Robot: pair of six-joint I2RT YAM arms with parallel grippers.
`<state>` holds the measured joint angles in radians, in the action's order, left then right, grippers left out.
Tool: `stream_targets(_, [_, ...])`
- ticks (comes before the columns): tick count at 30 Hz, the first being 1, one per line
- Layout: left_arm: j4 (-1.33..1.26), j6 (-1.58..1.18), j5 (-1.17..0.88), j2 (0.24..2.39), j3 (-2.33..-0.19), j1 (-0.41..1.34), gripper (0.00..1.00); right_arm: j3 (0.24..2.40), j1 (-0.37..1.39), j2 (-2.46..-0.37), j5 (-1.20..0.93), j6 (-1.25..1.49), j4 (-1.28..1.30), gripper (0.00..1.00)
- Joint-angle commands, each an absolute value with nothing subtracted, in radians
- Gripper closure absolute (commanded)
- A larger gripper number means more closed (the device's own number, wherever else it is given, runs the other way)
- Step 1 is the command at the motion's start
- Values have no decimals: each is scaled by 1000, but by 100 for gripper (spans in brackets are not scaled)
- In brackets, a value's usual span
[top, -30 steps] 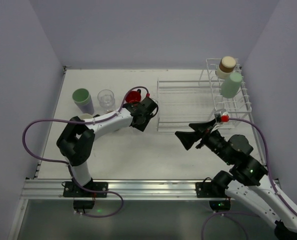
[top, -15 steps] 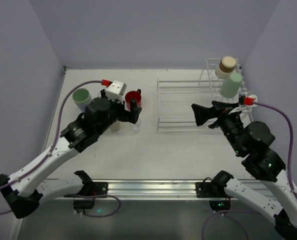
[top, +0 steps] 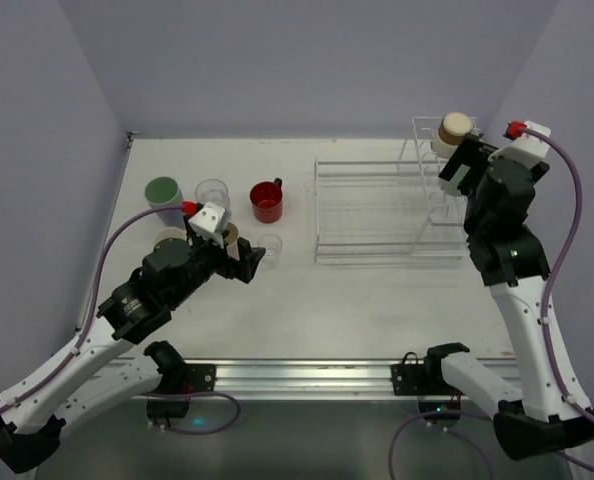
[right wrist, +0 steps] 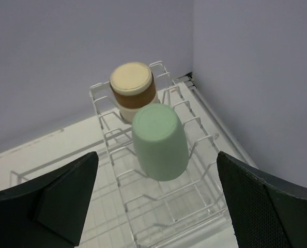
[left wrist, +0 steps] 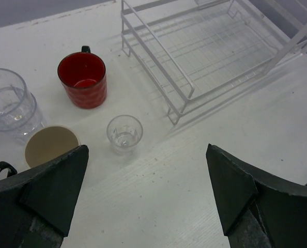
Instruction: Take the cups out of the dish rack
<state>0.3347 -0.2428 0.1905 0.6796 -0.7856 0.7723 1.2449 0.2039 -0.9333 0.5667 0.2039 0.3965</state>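
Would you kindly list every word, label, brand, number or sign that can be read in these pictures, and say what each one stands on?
There is no readable text in any view.
The red mug, the small clear glass, the tan-brown cup, the pale green cup and the dish rack all show plain surfaces, with no print or label visible.

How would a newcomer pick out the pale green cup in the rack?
The white dish rack sits at the table's right; its taller slotted end holds two inverted cups. The pale green cup is the plain one, in front of the brown-banded cup.
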Motion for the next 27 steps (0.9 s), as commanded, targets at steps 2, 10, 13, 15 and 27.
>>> stream_targets(2, [293, -198, 127, 683, -785, 767, 0, 1327, 109, -1080, 467, 196, 391, 1])
stream_targets(10, [291, -184, 83, 664, -778, 767, 0, 1370, 66, -1224, 414, 218, 374, 1])
stream_targets(13, [290, -181, 80, 663, -778, 765, 0, 1371, 45, -1246, 410, 219, 368, 1])
stream_targets(15, [290, -181, 81, 661, -778, 765, 0, 1371, 34, -1265, 413, 218, 357, 1])
stream_targets(27, [290, -178, 98, 667, -776, 750, 0, 1347, 21, -1292, 385, 238, 311, 23])
